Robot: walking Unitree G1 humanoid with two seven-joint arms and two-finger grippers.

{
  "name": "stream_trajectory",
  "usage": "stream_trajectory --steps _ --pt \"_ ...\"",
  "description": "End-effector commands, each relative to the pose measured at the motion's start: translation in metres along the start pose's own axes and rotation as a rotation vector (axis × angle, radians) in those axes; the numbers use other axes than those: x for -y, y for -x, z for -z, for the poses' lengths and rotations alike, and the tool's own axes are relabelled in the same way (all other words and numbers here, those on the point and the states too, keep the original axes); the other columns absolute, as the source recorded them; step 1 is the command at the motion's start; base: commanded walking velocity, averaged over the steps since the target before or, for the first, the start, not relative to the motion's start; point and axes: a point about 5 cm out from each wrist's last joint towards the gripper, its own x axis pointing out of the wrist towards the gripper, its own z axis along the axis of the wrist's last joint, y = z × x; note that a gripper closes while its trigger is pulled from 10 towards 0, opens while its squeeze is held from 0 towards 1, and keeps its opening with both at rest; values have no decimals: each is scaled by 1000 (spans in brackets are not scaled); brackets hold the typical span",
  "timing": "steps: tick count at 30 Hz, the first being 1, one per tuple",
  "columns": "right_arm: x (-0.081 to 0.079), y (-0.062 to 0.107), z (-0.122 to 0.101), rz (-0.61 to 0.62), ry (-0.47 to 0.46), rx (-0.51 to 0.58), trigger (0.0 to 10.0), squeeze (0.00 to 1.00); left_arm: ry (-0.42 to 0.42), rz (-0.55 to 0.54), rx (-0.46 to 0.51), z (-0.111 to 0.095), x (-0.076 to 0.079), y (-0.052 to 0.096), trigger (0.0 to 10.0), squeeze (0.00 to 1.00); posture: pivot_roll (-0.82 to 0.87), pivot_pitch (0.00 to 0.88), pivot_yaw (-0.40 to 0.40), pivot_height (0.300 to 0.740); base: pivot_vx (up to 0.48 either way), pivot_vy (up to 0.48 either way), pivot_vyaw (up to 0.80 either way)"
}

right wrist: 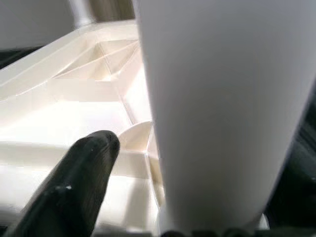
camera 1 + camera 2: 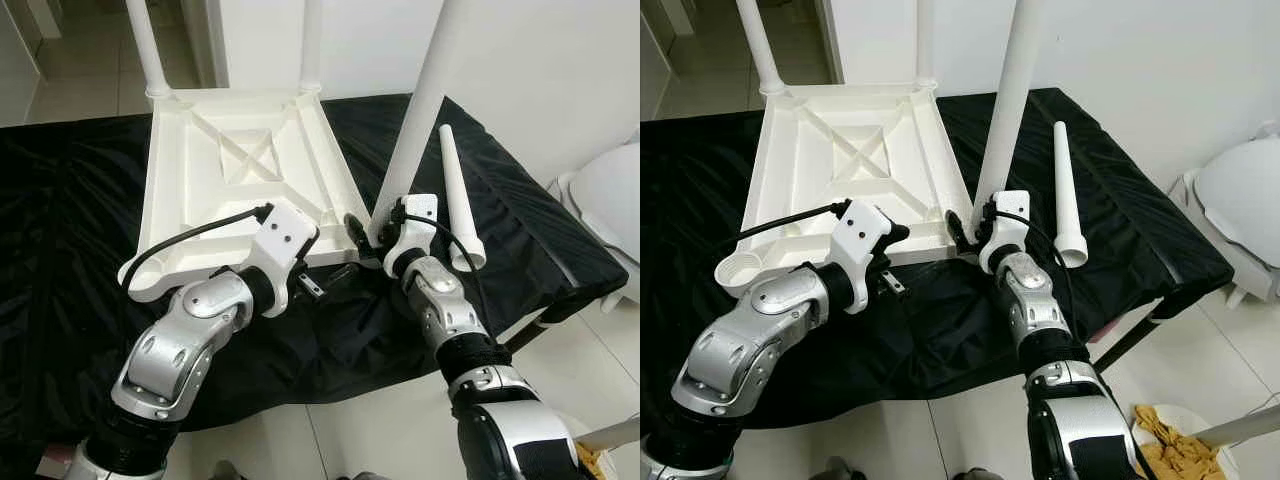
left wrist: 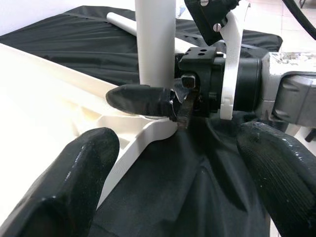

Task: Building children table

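- Three legs stand in the upturned white table (image 2: pixel 235 165) on the black-draped tabletop (image 2: pixel 70 220).
- My right pincer (image 2: pixel 365 232) is open at the near-right leg (image 2: pixel 420 110).
- My left pincer (image 2: pixel 318 285) gapes empty.
- I judge the loose leg (image 2: pixel 457 195) and the near-left socket (image 2: pixel 737 270) remain.

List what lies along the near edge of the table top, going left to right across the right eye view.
Empty leg socket → left gripper → right gripper at the foot of the upright leg → loose leg lying on the black cloth → white seat off to the side.
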Motion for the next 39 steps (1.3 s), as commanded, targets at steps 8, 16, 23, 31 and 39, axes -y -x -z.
stream_trajectory --steps 8,16,23,31,39 --pt "22 6 -8 -193 78 -26 10000 0 -5 -28 -2 -1 -4 0 10000 0 -5 40 -27 740 0 0 0" --pt "34 12 -1 -230 133 -117 10000 0 -7 -35 -7 -2 -5 2 10000 0 1 44 -17 740 0 0 0" --pt "34 16 7 -282 102 -140 0 0 -8 -33 -8 -2 -5 3 10000 0 4 43 -16 740 0 0 0" --pt "33 20 12 -314 105 -152 0 0 -8 -28 -9 -2 -4 2 10000 0 -2 34 -20 740 0 0 0" --pt "32 24 18 -268 113 -134 0 0 -2 -10 -9 0 1 0 10000 0 -11 29 -34 740 0 0 0"
